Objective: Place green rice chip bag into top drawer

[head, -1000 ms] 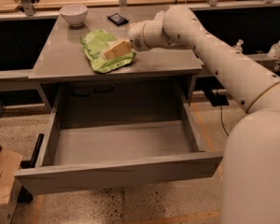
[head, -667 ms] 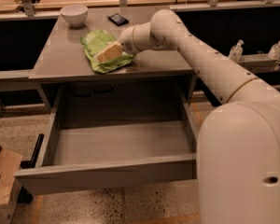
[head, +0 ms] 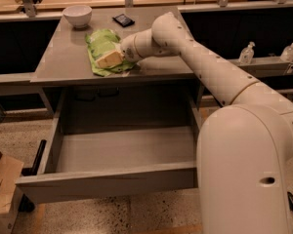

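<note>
The one camera looks down from high up, close beside the robot's body [head: 244, 169], which fills the lower right foreground. It faces forward over the pulled-out top drawer [head: 112, 183] toward the grey table [head: 58, 62] behind it. From this near, the arm [head: 210, 67] stretches away up and left, ending with the gripper [head: 109, 60] at the green rice chip bag [head: 100, 44] in the upper middle of the frame.

We see warm light from above. It lights the gripper [head: 110, 60] at the green bag [head: 100, 42]. Under the table [head: 63, 57] it is dark.
</note>
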Robot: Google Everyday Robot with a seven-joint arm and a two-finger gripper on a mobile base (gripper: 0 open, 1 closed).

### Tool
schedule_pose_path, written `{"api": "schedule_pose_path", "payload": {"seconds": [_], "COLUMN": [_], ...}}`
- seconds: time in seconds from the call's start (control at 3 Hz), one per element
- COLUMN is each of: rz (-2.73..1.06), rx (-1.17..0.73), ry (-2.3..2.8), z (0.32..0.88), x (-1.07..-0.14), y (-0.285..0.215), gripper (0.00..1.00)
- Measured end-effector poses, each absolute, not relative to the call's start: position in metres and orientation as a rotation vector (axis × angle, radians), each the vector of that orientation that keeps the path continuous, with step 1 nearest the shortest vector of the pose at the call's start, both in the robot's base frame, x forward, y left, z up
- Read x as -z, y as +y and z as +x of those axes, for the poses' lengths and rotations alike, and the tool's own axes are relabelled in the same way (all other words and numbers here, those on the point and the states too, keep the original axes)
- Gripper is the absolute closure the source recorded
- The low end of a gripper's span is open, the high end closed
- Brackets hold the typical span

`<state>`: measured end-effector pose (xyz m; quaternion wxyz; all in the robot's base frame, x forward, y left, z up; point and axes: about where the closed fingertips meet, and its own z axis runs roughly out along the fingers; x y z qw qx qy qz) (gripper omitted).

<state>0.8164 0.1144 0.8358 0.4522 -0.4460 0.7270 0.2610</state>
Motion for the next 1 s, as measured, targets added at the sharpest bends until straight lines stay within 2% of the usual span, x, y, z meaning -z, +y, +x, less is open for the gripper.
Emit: {"api": "schedule_pose_path", "payload": {"seconds": [0.67,1.0], "rz": [-1.102,-1.102], "rx": [-0.644,-0.644], "ry": [1.796,1.796], "z": [0.8164,0.8163], "x": [-0.8447,-0.8453], "y": [0.1143,0.1143], "gripper": [0.92,1.0]}}
